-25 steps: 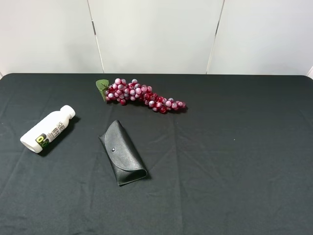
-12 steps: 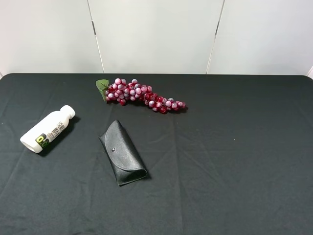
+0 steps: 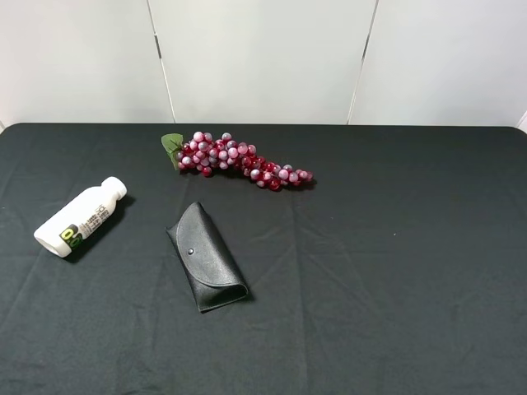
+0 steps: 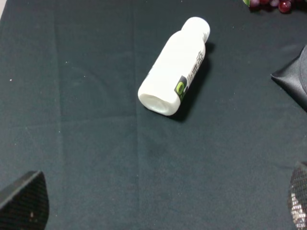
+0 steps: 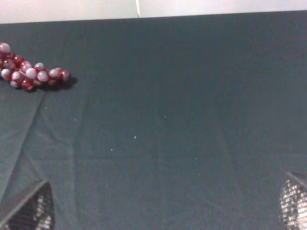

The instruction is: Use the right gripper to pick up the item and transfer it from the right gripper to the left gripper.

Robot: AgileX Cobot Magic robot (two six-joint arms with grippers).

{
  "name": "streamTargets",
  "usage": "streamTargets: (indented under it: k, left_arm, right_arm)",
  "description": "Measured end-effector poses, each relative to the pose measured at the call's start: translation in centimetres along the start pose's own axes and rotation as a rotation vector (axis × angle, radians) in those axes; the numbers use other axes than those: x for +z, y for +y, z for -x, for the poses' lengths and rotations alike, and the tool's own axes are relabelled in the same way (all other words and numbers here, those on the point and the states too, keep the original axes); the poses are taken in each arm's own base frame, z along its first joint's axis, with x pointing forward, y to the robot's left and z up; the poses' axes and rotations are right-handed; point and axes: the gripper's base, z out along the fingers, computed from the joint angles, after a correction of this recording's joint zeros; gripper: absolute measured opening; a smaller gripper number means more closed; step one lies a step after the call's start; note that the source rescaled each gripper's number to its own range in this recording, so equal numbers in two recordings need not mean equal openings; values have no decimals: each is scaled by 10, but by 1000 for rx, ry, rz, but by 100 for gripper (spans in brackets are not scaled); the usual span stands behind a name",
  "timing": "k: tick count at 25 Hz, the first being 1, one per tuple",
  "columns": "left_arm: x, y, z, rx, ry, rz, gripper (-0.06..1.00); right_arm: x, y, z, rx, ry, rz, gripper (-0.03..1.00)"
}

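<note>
The black-clothed counter (image 3: pixel 395 271) carries a white bottle (image 3: pixel 79 217) lying flat, a black glasses case (image 3: pixel 206 256) and a red grape bunch (image 3: pixel 239 160).

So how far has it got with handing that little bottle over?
Nothing looks done yet. The white bottle lies on its side on the black cloth, beside the glasses case, untouched. Both pincers are open and empty; only fingertip edges show. Picking up and passing to the right pincer remain.

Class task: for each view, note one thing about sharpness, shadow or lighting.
Exterior high: even light, bottle sharp with a thin shadow. Left wrist: the bottle's shadow is darker, fingertips blurred at the frame's edge. Right wrist: softer overall, grapes slightly hazy.
</note>
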Motion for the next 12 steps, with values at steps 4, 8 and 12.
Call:
streamTargets:
  k: [4,8,12]
  left_arm:
    - [0,0,0,0,-1,0,100]
    - [0,0,0,0,-1,0,100]
    - [0,0,0,0,-1,0,100]
  right_arm:
    - [0,0,0,0,0,0,100]
    - [0,0,0,0,0,0,100]
    - [0,0,0,0,0,0,100]
